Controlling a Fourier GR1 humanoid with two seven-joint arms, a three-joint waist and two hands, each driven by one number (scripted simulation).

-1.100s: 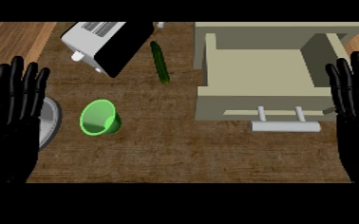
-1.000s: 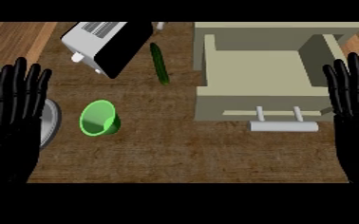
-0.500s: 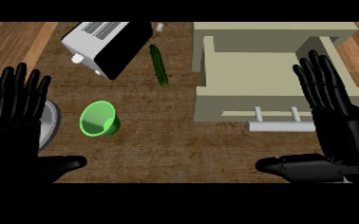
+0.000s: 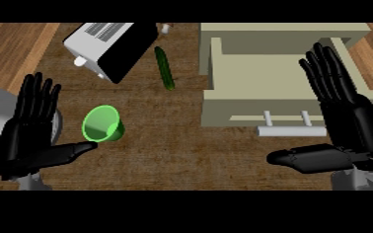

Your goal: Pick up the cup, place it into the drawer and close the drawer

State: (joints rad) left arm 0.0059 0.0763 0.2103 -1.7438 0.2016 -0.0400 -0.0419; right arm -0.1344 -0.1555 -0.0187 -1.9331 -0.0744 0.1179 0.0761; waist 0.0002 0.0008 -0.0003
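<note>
Fingers [image 4: 36, 98] of the left hand [image 4: 29, 140]: straight, slightly apart, pointing toward the far edge of the counter [image 4: 182, 150]; nothing held. The thumb sticks out to the right, its tip just beside the cup's near side; contact cannot be confirmed. The hand sits at the counter's left edge, partly covering a round grey object [image 4: 6, 106] there.

Cup [image 4: 100, 124]: green, open mouth visible from above, standing on the counter's left part, near the front edge, right of the left hand. It is outside the drawer and well apart from it.

Toaster [image 4: 109, 44]: white and black, set at an angle in the far left corner.

Cucumber [image 4: 165, 68]: dark green, lying lengthwise between toaster and drawer, near the far edge, touching neither.

Drawer [image 4: 262, 74]: beige, pulled open, on the counter's right half; nothing seen inside. Its handle [image 4: 291, 131], a pale bar on two posts, faces the front edge.

Right hand [image 4: 348, 123]: at the right edge, fingers straight and a little fanned, overlapping the drawer's right wall in this view. The thumb points left, its tip just in front of the handle's left end. No object in its grasp.
</note>
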